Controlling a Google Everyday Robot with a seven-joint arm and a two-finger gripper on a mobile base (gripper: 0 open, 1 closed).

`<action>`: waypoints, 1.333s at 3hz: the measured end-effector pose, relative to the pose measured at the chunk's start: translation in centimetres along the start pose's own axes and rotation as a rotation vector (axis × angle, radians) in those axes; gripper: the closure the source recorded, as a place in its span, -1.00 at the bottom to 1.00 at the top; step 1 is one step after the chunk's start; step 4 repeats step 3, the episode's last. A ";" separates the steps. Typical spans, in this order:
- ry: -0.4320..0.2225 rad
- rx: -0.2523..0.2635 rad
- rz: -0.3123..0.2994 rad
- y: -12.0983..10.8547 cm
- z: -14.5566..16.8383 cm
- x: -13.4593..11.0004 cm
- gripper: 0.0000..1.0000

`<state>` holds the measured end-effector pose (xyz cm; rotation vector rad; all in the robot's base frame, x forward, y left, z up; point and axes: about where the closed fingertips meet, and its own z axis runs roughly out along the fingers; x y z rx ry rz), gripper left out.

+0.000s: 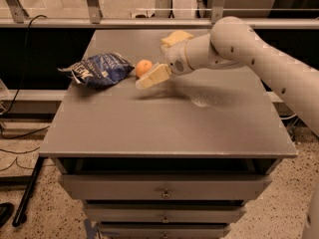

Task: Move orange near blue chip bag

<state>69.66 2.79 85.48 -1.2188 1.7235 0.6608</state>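
The orange point(143, 67) rests on the grey table point(164, 128) just right of the crumpled blue chip bag point(99, 69), almost touching it. My gripper point(143, 80) hangs low over the table right in front of the orange, pointing left and down. It is open and holds nothing; its pale near finger point(152, 76) lies along the orange's front right side. The arm reaches in from the right.
A pale yellow sponge point(177, 37) lies at the back of the table behind my wrist. A railing runs behind the table. Drawers sit below the table's front edge.
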 end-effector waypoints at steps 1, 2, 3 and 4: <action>-0.053 0.059 0.007 -2.2 -5.3 1.0 -1.00; -0.097 0.125 -0.002 -4.9 -12.2 2.5 -1.00; -0.107 0.141 -0.009 -5.5 -13.5 2.4 -1.00; -0.107 0.141 -0.009 -5.5 -13.5 2.4 -1.00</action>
